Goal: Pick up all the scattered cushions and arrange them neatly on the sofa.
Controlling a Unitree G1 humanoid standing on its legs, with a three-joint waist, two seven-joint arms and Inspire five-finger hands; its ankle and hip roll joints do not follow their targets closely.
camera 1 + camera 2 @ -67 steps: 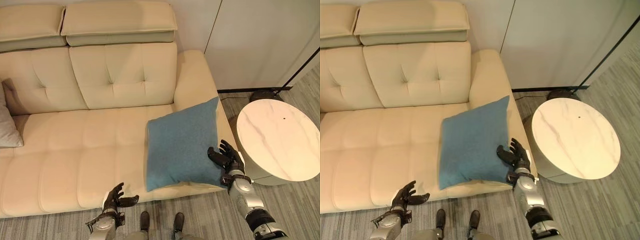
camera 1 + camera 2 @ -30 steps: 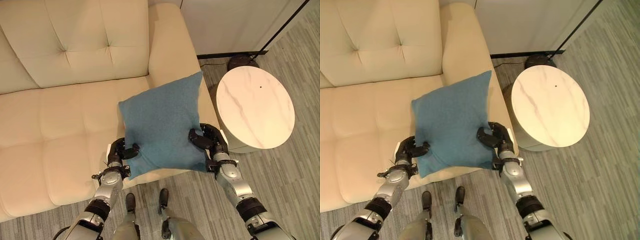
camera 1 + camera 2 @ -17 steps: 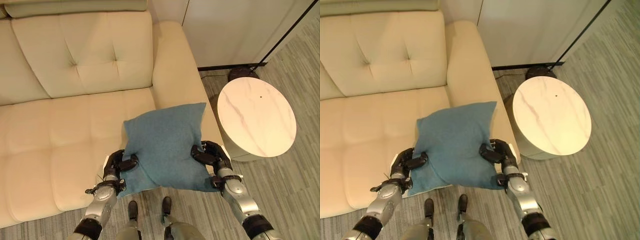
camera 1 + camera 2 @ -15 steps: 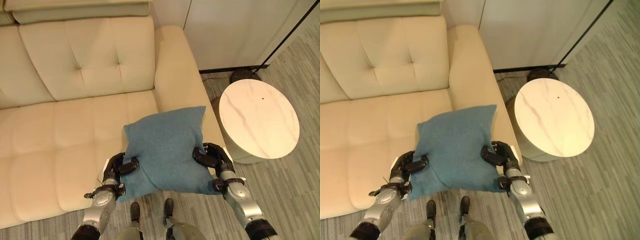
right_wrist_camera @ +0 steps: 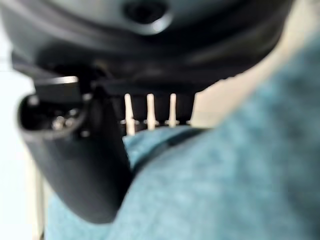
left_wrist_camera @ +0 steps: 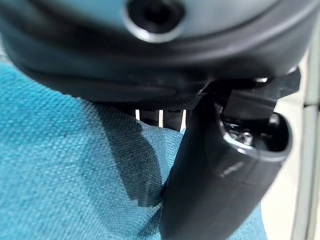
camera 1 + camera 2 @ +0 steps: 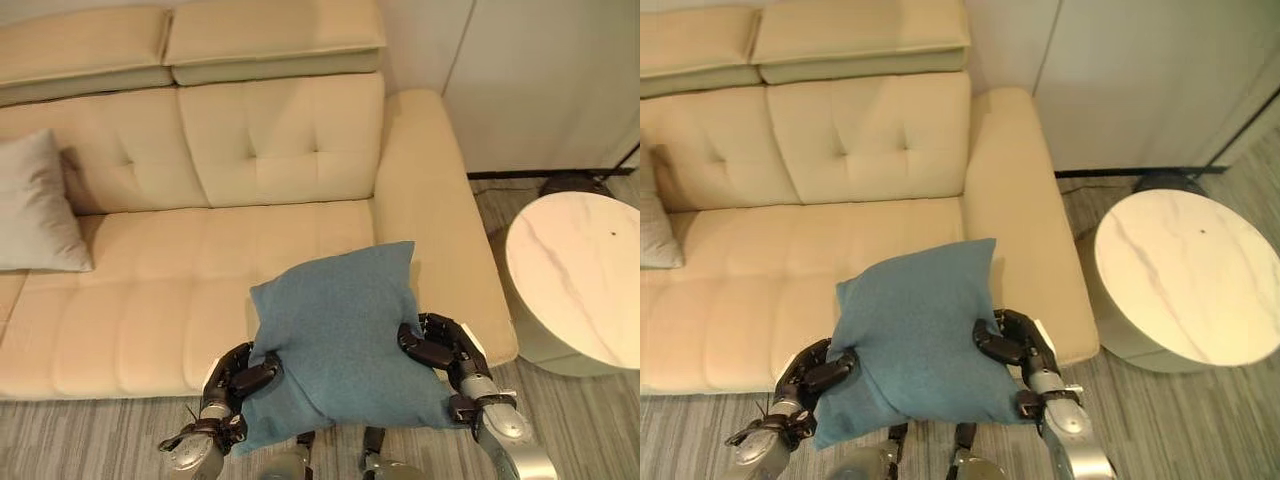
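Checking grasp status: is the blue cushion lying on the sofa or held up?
Held up: left hand and right hand grip the cushion, which overhangs the sofa front edge.

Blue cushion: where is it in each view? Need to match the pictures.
Left eye view: blue cushion low centre, held over the sofa's front edge between left hand and right hand.
Right eye view: low, left of centre.
Left wrist view: teal cloth under the thumb.
Right wrist view: teal cloth beside the thumb.
Shared landmark: round table by the sofa's arm.
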